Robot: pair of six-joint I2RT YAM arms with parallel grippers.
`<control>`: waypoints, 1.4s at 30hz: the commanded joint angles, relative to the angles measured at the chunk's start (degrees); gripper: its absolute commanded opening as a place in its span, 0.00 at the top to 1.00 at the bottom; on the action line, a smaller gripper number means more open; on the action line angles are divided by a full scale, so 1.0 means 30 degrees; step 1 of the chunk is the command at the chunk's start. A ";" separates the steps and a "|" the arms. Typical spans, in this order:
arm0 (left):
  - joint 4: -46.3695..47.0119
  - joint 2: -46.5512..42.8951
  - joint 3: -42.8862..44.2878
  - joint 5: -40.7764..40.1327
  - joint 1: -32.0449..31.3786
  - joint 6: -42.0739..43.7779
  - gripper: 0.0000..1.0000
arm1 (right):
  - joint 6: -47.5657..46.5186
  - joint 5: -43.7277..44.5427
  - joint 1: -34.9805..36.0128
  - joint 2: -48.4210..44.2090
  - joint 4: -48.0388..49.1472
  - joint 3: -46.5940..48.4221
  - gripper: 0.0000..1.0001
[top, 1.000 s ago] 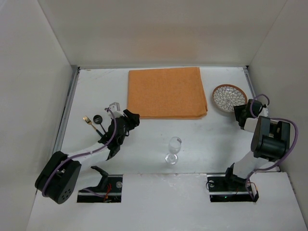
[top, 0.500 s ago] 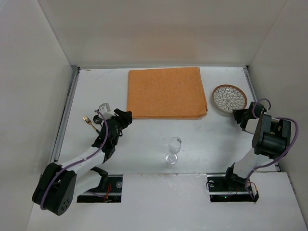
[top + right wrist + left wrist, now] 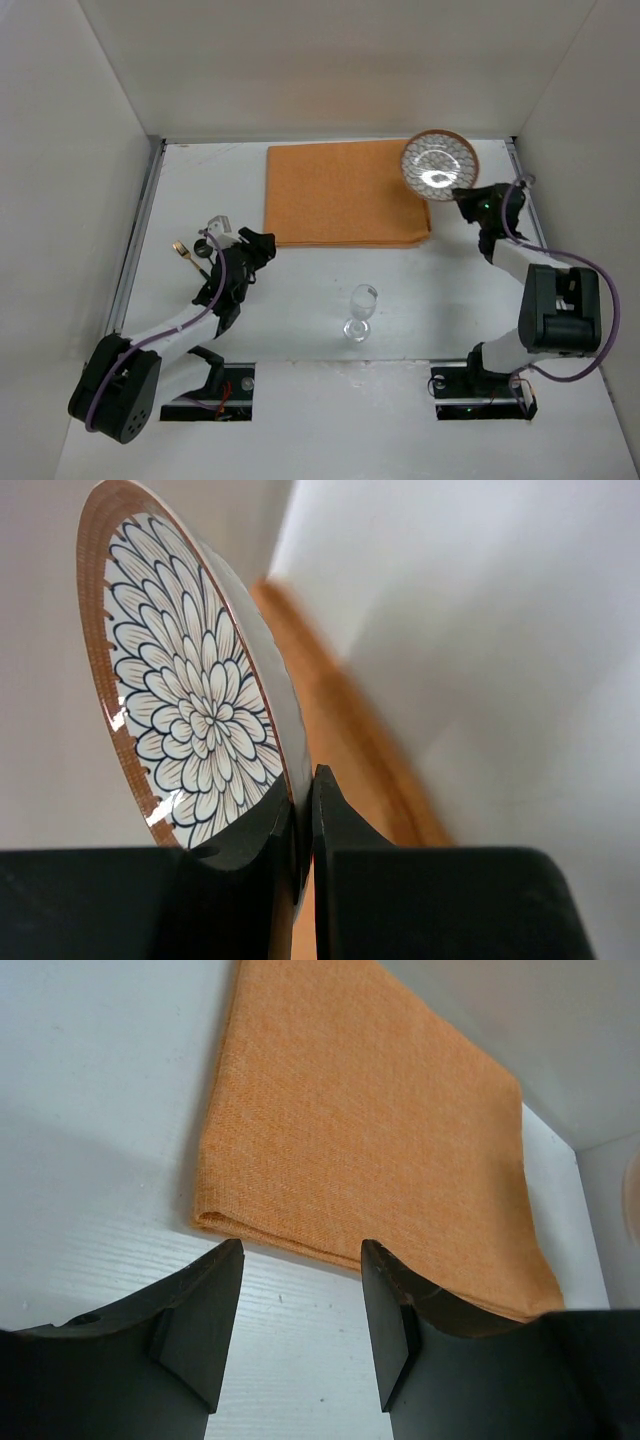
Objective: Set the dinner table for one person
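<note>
— What lies on the large matte white rectangular counter (image 3: 450,290)?
— Toward twelve o'clock, a square orange cloth (image 3: 345,192), spread flat.
— Anything nearer?
— A clear stemmed wine glass (image 3: 361,312) stands upright at about six o'clock, well apart from the cloth.
— And the left side?
— At nine o'clock lies a small gold-headed fork with a black handle (image 3: 184,250). Just beside it is a black round-headed utensil (image 3: 202,246), partly hidden.
</note>
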 commanded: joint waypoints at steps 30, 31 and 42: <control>0.0822 0.1296 0.0292 0.0540 -0.0084 -0.0163 0.52 | -0.0571 -0.0752 0.9785 1.0332 -0.1132 1.2130 0.98; 0.0822 0.1325 0.0321 0.0452 -0.0171 -0.0134 0.52 | -0.0571 -0.0694 0.9785 1.0303 -0.1103 1.1955 0.98; 0.0763 0.1004 0.0292 0.0424 -0.0113 -0.0018 0.52 | -0.1154 -0.0577 0.9814 0.9662 -0.1132 1.0345 0.49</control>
